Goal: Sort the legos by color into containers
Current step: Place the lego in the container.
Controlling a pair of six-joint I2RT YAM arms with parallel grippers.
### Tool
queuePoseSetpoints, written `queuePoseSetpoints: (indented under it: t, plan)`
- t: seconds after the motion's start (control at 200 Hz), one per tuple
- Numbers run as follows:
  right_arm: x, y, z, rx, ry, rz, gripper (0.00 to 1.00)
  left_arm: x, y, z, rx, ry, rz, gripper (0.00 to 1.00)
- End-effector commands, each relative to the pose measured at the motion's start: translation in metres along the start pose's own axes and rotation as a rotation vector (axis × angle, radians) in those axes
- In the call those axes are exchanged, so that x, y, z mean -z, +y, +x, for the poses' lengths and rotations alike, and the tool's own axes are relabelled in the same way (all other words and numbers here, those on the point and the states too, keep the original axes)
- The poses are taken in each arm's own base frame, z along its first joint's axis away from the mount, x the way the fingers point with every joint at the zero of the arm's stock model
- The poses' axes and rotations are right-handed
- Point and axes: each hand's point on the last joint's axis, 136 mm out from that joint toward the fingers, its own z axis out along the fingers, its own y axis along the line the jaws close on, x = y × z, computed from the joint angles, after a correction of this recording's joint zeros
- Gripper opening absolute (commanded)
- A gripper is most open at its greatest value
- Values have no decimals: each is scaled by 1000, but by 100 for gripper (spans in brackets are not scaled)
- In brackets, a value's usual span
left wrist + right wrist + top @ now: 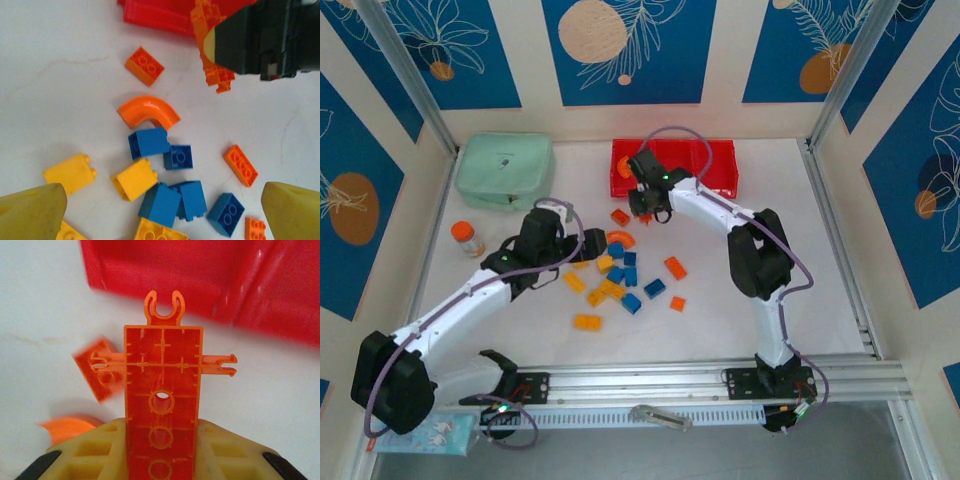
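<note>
My right gripper (162, 452) is shut on a flat orange lego plate (162, 385) with clips on its sides, held just in front of the red containers (200, 280). In the top view it (645, 207) hovers by the near edge of the containers (673, 165). An orange brick (100, 371) and an orange curved piece (65, 427) lie below it. My left gripper (162, 215) hangs open over the loose legos (615, 280): blue bricks (150, 142), a yellow brick (135, 179), the curved orange piece (148, 111) and an orange brick (144, 65).
A mint green pouch (506, 170) lies at the back left, and a small orange-capped bottle (468, 237) stands on the left. A metal rail (720, 385) runs along the near edge. More orange legos (675, 267) lie right of the pile.
</note>
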Motion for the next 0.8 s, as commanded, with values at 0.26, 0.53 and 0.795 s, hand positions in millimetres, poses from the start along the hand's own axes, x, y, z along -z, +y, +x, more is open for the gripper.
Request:
queuePoseSetpoints:
  t: [0.26,0.53,0.795]
  plan:
    - [-40,-2,-100,49,-181,26,29,-3,15,-38,18,-50,-40,99]
    - [-39,-1,-121,42,-198,0,50,-6,11,-46,18,-53,-16,99]
    - [-3,13,-105,50,-204,-42,56,1,5,-41,31,-42,23,99]
